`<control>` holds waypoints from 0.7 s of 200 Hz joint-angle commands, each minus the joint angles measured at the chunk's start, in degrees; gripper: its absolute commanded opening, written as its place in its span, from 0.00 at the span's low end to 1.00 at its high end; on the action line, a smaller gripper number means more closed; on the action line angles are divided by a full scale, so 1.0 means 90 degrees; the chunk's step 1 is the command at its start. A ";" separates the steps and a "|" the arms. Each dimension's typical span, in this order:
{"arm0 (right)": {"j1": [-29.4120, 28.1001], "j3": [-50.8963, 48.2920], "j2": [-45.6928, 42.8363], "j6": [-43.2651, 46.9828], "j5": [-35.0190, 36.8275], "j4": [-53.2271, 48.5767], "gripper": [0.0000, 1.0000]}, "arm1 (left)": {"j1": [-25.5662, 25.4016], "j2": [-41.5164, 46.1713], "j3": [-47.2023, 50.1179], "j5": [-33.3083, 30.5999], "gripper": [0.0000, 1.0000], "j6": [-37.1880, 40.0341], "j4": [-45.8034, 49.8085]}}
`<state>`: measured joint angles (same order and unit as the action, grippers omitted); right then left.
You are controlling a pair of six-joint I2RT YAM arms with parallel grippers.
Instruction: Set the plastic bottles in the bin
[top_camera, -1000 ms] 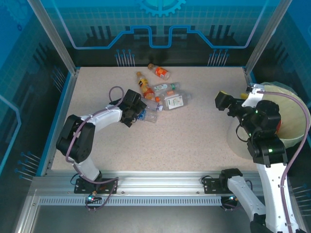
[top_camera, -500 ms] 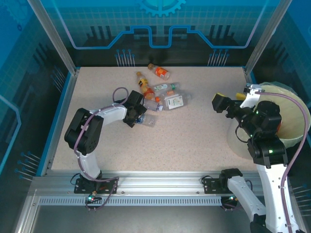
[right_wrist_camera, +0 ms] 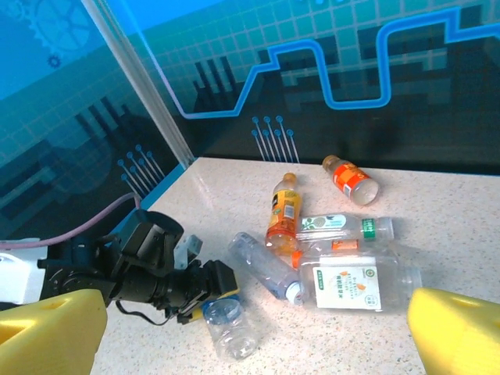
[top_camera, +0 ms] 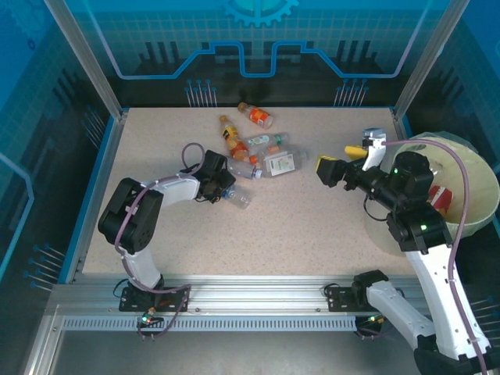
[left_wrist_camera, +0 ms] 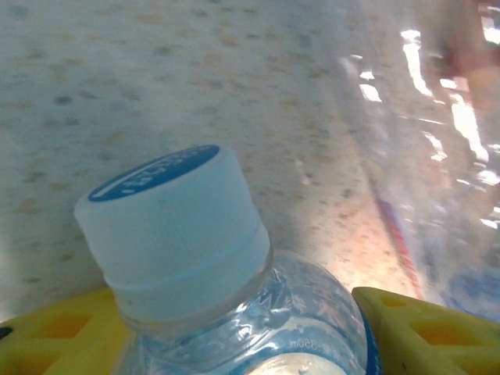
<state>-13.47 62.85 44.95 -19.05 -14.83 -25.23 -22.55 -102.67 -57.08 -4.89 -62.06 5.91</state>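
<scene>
Seen from above, the left claw (top_camera: 223, 190) sits left of the middle of the counter (top_camera: 312, 226). It is on one end of a clear bottle (top_camera: 240, 198) that lies flat, just apart from the other bottles (top_camera: 262, 148) clustered toward the middle of the far edge. The clear bottle's long axis runs roughly along the counter's width, and its right end is angled a little toward the near edge.

The left wrist view gives the close detail. The white cap (left_wrist_camera: 173, 226), with its blue top, is the end at the claw and points toward the left edge. The yellow fingers (left_wrist_camera: 426, 332) lie against the bottle's shoulder on both sides, so the claw is clenched on the clear bottle just below its neck.

The right wrist view looks across the counter and sorts out the cluster. There is an orange bottle (right_wrist_camera: 283, 207) with its cap toward the far edge. A second orange one (right_wrist_camera: 351, 178) lies slantwise nearest that edge. With them are a slim green-labelled bottle (right_wrist_camera: 344, 226), a broad white-labelled bottle (right_wrist_camera: 355, 281) and a slim clear one (right_wrist_camera: 262, 266).

The right claw (right_wrist_camera: 258, 328) is released, its fingers wide apart with nothing between them. From above it hovers near the right edge, beside the bin (top_camera: 473, 183).
</scene>
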 commanded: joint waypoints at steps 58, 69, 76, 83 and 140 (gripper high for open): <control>-0.0406 -0.0123 0.0310 0.0363 -0.0286 0.0234 1.00 | -0.0152 0.1484 0.0702 0.1018 0.46 0.0742 -0.2303; -0.0444 -0.0065 0.0424 0.0388 -0.0377 0.0169 1.00 | -0.0239 0.1709 0.0736 0.1097 0.46 0.0878 -0.2515; -0.0475 -0.0008 0.0521 0.0406 -0.0444 0.0124 1.00 | -0.0324 0.1837 0.0726 0.1100 0.45 0.1027 -0.2635; -0.0502 0.0041 0.0615 0.0431 -0.0513 0.0069 1.00 | -0.0412 0.1977 0.0710 0.1069 0.45 0.1175 -0.2704; -0.0948 0.0480 0.1386 0.0755 -0.0919 -0.0383 1.00 | -0.0952 0.2782 0.0392 0.1173 0.44 0.2472 -0.3320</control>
<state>-19.81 64.23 55.81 -14.59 -19.73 -26.76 -29.82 -80.40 -51.29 3.55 -47.62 -18.28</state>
